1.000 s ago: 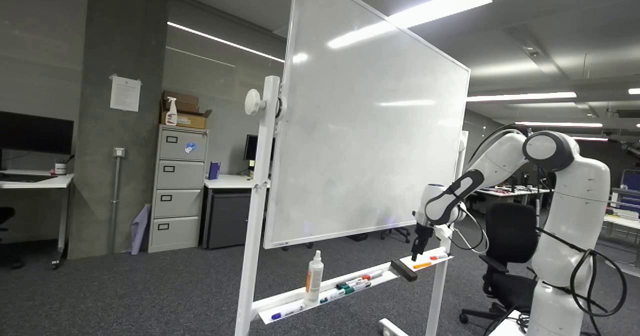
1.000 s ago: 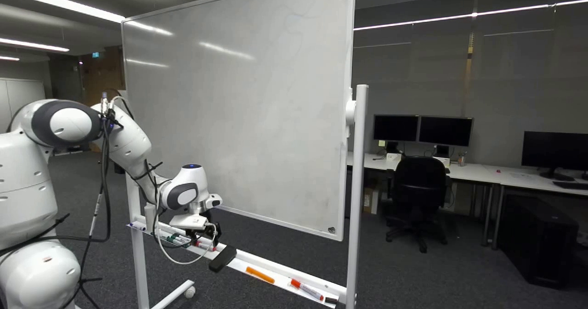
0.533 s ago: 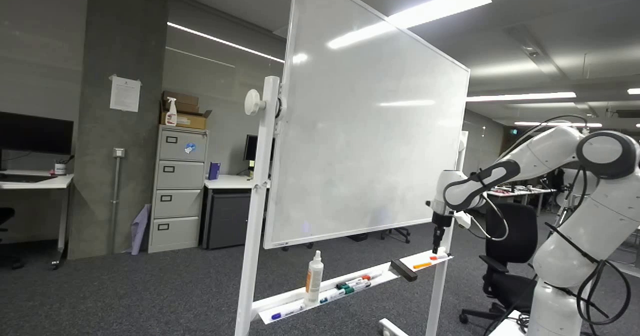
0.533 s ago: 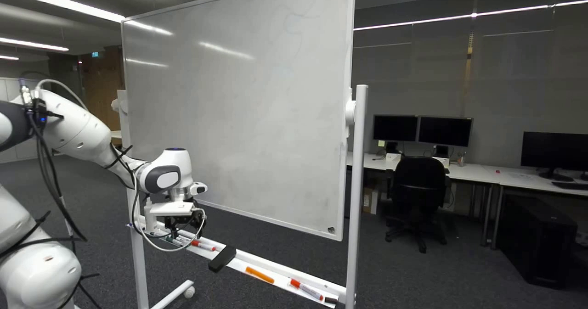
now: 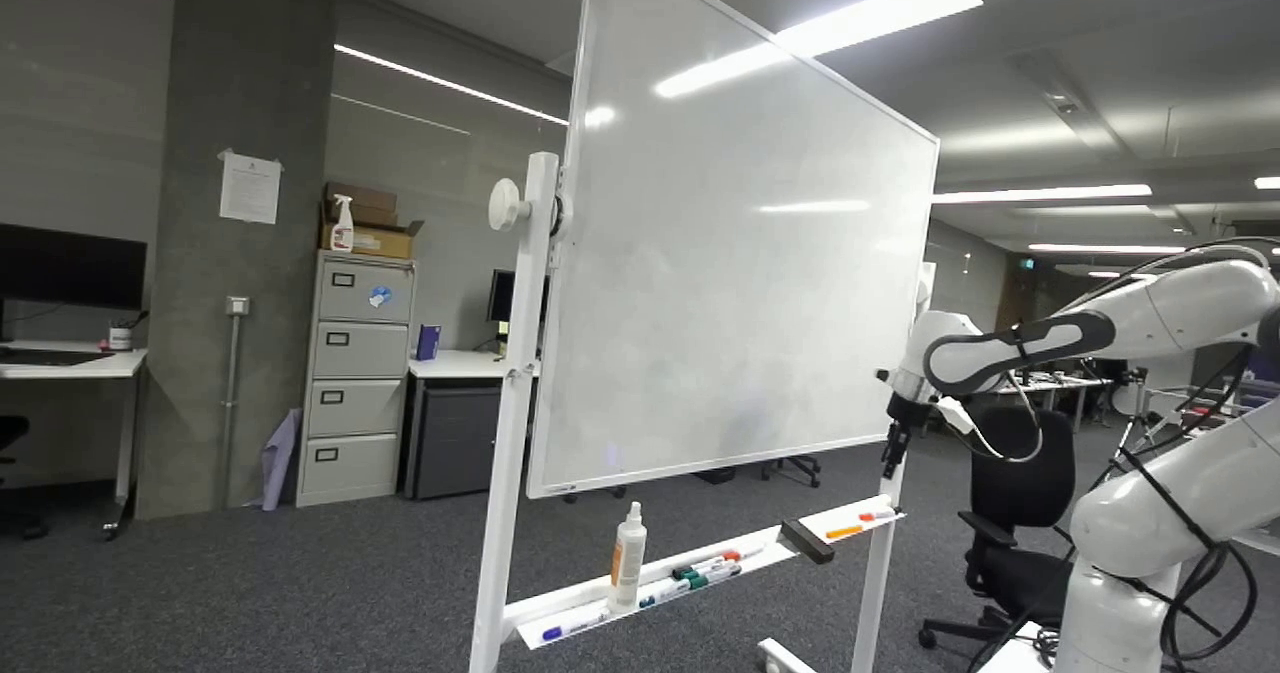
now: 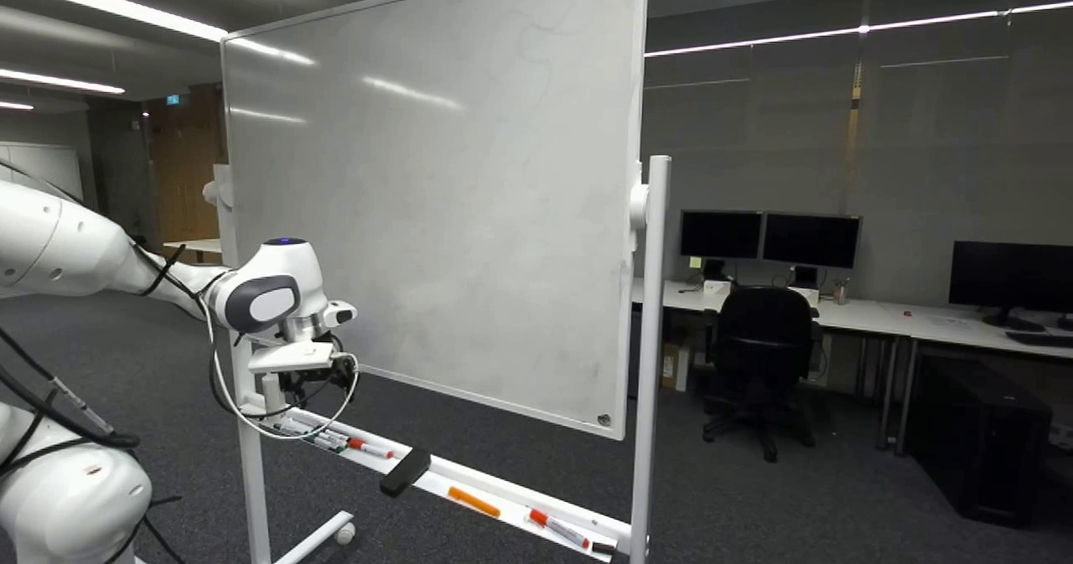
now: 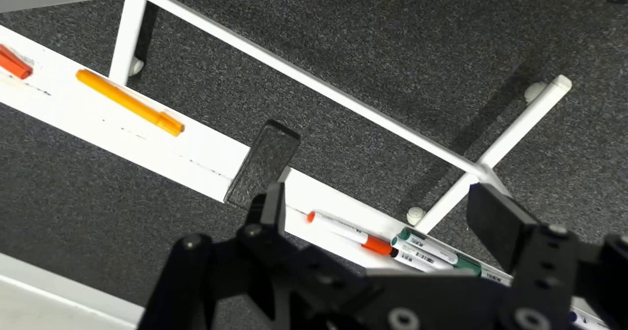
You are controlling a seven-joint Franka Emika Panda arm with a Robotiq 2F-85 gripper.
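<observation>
My gripper is open in the wrist view, with nothing between its fingers. It hangs above the whiteboard's white tray, apart from it; in an exterior view its fingers point down and are tilted. In the wrist view, a white marker with a red cap and several green and dark-ended markers lie on the tray beyond the fingers, partly hidden by the gripper. A black eraser lies across the tray near the left finger. An orange marker and a red-capped marker lie farther left.
The large whiteboard stands over the tray on white posts. A spray bottle and a blue-ended marker are at one tray end. A black chair stands behind the arm. Desks with monitors are beyond.
The arm has drawn back and the gripper has risen from the tray, moving right in one exterior view and left in the other, and tilting. The markers and eraser look unmoved.
</observation>
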